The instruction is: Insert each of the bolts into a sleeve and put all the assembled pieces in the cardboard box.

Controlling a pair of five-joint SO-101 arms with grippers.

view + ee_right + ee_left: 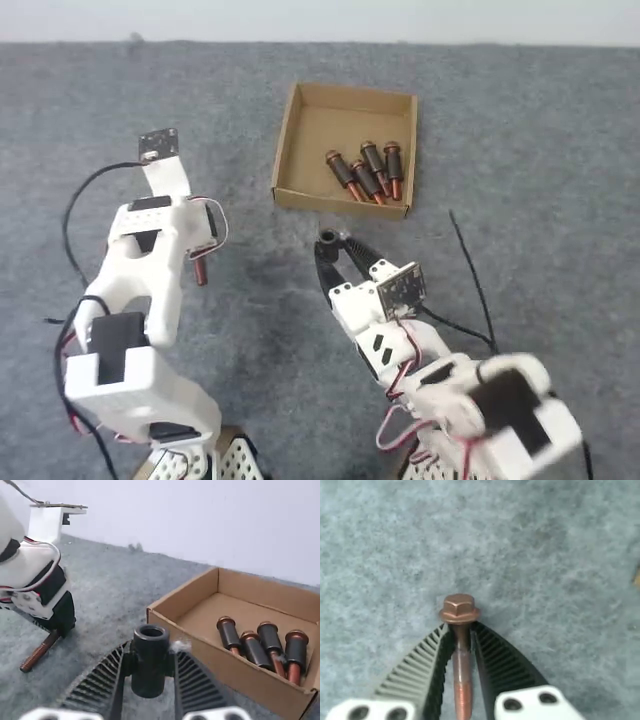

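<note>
Open grey mat (pixel 262 300) is lying between the arms. Just beyond it, the cardboard box (pixel 288 140) is holding four assembled pieces (pixel 366 172). The left gripper (pixel 460 627) is clamping a bolt (pixel 459 611) over the mat, and the right gripper (pixel 150 651) is gripping an upright sleeve (pixel 149 670) near the box's front wall.

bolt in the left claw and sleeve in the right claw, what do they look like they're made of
bolt: looks like metal with a copper-coloured, slightly shiny finish; the crisp hex head, flange and threads suggest it, though the colour may be only plating.
sleeve: matte black, smooth hollow cylinder; could be blackened metal or hard plastic, the look leaves that open.
</note>
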